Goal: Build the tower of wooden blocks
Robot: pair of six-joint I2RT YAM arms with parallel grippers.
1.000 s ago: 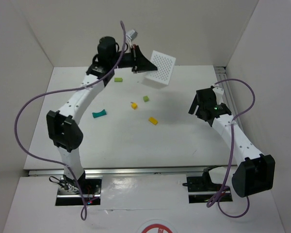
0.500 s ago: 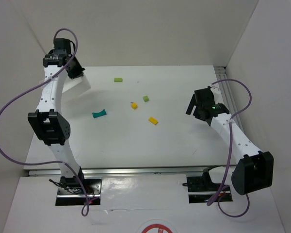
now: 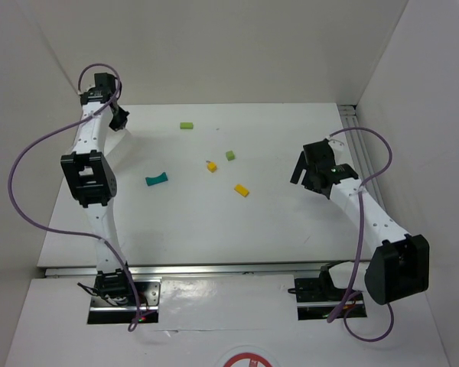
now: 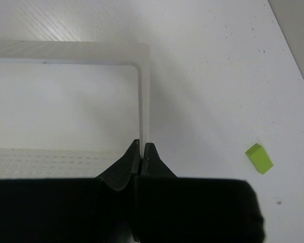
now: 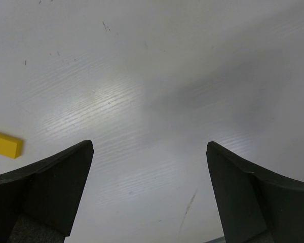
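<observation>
1. Table [image 3: 214, 222]: white, with all the blocks lying loose and apart on it. Nothing is stacked, so the tower is not yet begun.
2. White tray [image 4: 66, 50]: the left gripper [image 4: 142, 147] is clenched on the tray's thin wall, out by the table's far left. So narrow a pinch could probably let the tray twist or slip.
3. Right gripper [image 5: 149, 167]: jaws are spread wide above bare table, with the yellow block [image 5: 5, 144] at the left edge of its wrist view. Fingers this wide could knock a tiny block away while closing.
4. Teal arch [image 3: 157, 180]: lies left of centre, its long axis nearly left-right and its right end slightly farther back. Its hollow is too small to read.
5. The yellow block sits near centre, its long axis diagonal.
6. Light green block [image 3: 187, 125]: far back, long axis left-right. Pillars set at the wrong spacing would likely drop the arch.
7. Small yellow cube [image 3: 212, 166] and small green cube [image 3: 230, 155]: near each other, between the others.
</observation>
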